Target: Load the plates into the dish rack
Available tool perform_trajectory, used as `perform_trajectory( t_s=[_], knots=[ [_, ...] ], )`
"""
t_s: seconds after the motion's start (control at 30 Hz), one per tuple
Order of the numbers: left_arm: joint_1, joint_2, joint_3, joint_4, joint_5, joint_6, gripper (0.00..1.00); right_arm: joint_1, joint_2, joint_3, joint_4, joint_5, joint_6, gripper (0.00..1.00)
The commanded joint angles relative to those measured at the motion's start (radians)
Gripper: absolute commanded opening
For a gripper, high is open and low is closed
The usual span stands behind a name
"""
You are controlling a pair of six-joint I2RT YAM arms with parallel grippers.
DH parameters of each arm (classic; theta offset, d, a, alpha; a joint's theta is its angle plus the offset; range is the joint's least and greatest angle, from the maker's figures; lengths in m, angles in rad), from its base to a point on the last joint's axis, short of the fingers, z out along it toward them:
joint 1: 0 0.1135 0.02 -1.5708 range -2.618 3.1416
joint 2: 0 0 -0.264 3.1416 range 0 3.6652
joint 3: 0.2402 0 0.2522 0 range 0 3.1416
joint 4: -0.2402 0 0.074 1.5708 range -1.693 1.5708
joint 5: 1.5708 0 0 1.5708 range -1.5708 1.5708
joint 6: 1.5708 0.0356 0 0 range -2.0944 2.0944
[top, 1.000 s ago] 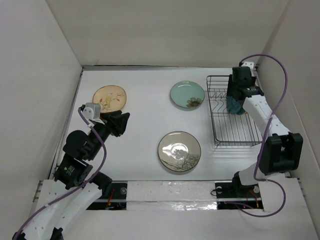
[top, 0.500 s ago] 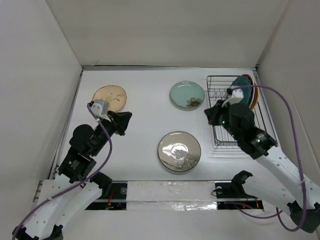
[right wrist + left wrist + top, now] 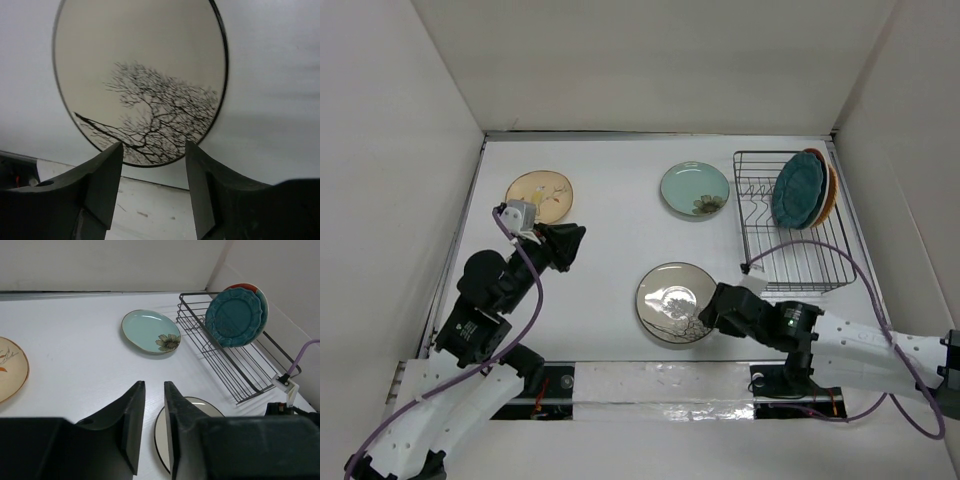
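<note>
A dark-rimmed cream plate with a tree drawing lies flat at the table's front centre. My right gripper is open and empty, low at this plate's right edge. In the right wrist view its jaws straddle the plate's rim. The black wire dish rack holds a dark teal scalloped plate upright, with an orange plate behind it. A pale blue-green plate and a tan floral plate lie flat. My left gripper hovers empty, its jaws only narrowly apart.
White walls close in the table on the left, back and right. The rack's front half has bare dividers. A purple cable from the right arm loops over the rack's front. A taped strip runs along the near edge.
My right arm let go of the teal plate, which now stands in the rack. It swung down and left to the tree plate. The left gripper barely moved.
</note>
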Motion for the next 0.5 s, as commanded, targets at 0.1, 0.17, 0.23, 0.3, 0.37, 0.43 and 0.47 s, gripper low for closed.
perform_trajectory(
  t_s=[0.1,0.17,0.23,0.3,0.37,0.43,0.47],
  knots=[
    [-0.006,-0.025,-0.001,0.042,0.024,0.0,0.27,0.053,0.016,-0.096,-0.127,0.193,0.433,0.63],
    [-0.006,-0.026,-0.001,0.042,0.025,-0.002,0.28,0.053,0.011,-0.122,-0.096,0.207,0.46,0.65],
    [-0.006,-0.029,-0.001,0.042,0.028,-0.002,0.29,0.053,0.016,-0.123,-0.079,0.207,0.466,0.66],
    [-0.006,-0.034,0.0,0.043,0.028,-0.002,0.3,0.053,0.028,-0.127,-0.059,0.193,0.461,0.68],
    [-0.006,-0.038,-0.001,0.043,0.027,-0.002,0.3,0.053,0.043,-0.143,0.019,0.159,0.444,0.68],
    [-0.006,-0.04,-0.001,0.045,0.027,-0.002,0.3,0.053,0.059,-0.195,0.147,0.123,0.434,0.67],
    [-0.006,-0.039,-0.001,0.045,0.027,-0.002,0.3,0.041,0.065,-0.212,0.19,0.097,0.435,0.66]
  ],
)
